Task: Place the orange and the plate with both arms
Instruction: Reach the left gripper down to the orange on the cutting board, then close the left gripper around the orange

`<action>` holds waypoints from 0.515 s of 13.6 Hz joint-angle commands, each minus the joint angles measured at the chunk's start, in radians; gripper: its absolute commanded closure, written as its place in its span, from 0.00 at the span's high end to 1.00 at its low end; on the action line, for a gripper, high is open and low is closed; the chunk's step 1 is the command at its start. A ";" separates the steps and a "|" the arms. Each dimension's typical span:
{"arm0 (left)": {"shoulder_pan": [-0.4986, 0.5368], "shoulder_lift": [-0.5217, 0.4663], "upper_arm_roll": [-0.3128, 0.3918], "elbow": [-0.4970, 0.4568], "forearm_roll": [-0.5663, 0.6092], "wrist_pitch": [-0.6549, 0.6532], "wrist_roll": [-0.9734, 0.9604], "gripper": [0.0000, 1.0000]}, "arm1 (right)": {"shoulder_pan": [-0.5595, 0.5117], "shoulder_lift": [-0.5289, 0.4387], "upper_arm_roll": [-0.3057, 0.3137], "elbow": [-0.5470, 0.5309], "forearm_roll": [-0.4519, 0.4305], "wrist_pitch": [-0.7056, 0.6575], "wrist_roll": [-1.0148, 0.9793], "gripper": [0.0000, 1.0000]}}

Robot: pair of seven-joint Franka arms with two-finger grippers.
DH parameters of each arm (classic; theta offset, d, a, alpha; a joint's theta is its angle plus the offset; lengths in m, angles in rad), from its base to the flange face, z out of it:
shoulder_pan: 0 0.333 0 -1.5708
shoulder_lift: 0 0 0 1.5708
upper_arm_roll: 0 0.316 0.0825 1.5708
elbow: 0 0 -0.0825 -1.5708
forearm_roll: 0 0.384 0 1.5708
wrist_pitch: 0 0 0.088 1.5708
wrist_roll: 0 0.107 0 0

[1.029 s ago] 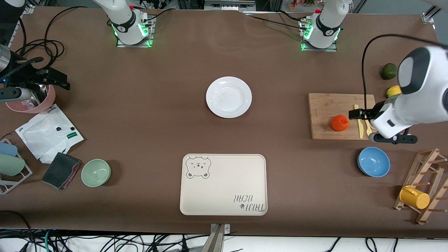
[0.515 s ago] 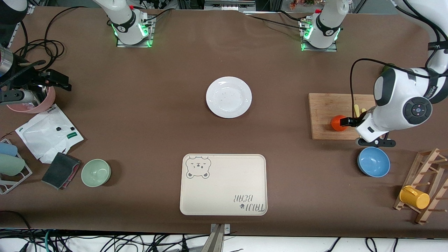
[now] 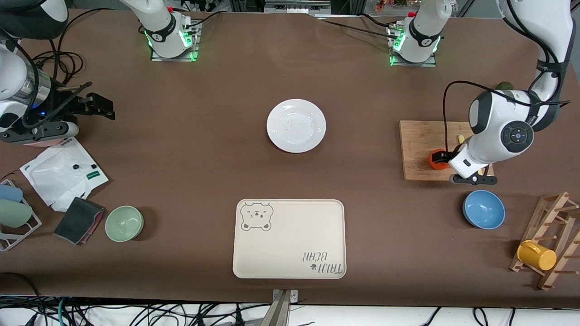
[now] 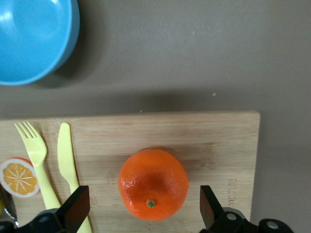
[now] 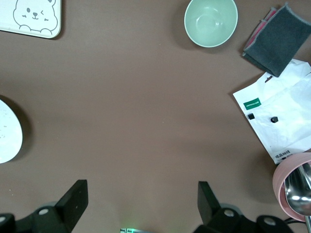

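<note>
Left gripper (image 4: 141, 213) descends toward the orange (image 4: 153, 184) on the cutting board (image 4: 214, 141), jaws released; right gripper (image 5: 138, 213) hovers over bare bench, jaws spread.

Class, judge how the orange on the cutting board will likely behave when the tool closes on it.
The orange is round, so it may roll on the flat cutting board. Its glossy, dimpled skin looks firm and possibly slippery. The open left tool is still above it.
</note>
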 commanded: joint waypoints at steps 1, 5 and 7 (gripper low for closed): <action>0.010 -0.039 -0.006 -0.066 0.027 0.055 0.014 1.00 | -0.005 -0.052 -0.025 0.016 0.032 -0.005 0.031 1.00; 0.013 -0.019 -0.006 -0.088 0.028 0.106 0.012 1.00 | -0.001 -0.020 -0.017 0.011 0.037 0.005 0.089 1.00; 0.017 -0.008 -0.006 -0.111 0.028 0.140 0.012 1.00 | -0.002 -0.035 -0.008 0.016 0.032 0.019 0.089 1.00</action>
